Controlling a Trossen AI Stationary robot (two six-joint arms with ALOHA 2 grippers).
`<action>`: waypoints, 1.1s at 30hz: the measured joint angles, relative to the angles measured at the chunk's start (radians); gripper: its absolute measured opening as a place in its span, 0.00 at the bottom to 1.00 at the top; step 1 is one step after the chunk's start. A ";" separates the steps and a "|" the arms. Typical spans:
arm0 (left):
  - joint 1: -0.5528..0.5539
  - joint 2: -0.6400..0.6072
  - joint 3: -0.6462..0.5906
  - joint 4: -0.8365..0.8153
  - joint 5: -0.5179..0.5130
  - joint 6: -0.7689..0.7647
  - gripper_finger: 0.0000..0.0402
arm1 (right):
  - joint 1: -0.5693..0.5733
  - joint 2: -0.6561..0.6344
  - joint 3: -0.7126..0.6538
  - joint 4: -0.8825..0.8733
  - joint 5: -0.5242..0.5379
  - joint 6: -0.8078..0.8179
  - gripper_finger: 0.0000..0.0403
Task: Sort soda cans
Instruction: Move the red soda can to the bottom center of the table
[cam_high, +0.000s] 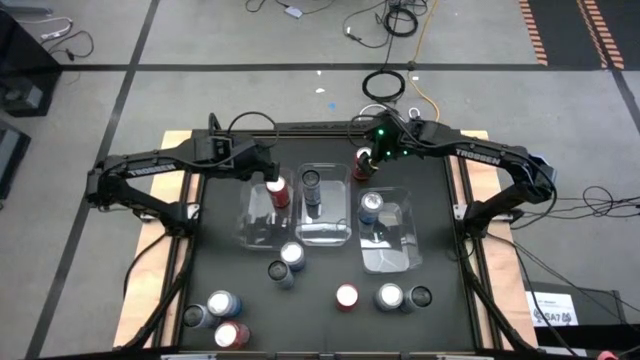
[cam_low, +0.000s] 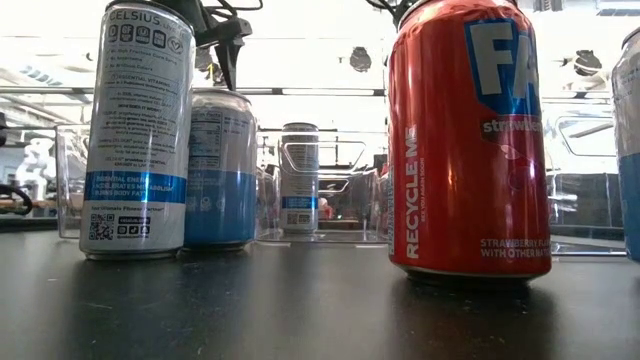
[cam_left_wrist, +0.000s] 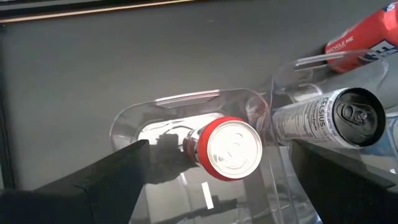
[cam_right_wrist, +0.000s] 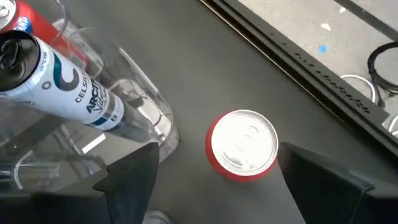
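Note:
Three clear bins stand mid-table. The left bin (cam_high: 262, 215) holds an upright red soda can (cam_left_wrist: 227, 148). The middle bin (cam_high: 322, 210) holds a white-and-black can (cam_left_wrist: 329, 118), and the right bin (cam_high: 390, 235) holds a silver-blue can (cam_high: 372, 205). Another red can (cam_right_wrist: 244, 144) stands on its base on the table beyond the bins. My right gripper (cam_right_wrist: 216, 163) hangs open above it, one finger on either side, with gaps. My left gripper (cam_high: 268, 165) is open above the left bin's red can and clear of it.
Several loose cans stand near the table's front edge: a red one (cam_low: 468, 140), a white one (cam_low: 135, 130), a silver-blue one (cam_low: 222, 165), and others at the near left (cam_high: 222, 303) and near right (cam_high: 389, 297). Two more cans stand between these cans and the bins.

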 joint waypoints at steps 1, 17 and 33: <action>0.000 0.000 0.000 0.000 0.000 0.000 0.98 | 0.000 0.000 0.000 0.003 0.002 -0.003 0.81; 0.000 0.000 0.000 0.004 0.000 -0.008 0.98 | -0.002 0.000 0.001 -0.015 0.160 0.015 0.98; 0.000 0.000 0.000 0.011 0.000 -0.009 0.98 | -0.021 0.079 0.002 -0.019 0.254 0.163 0.99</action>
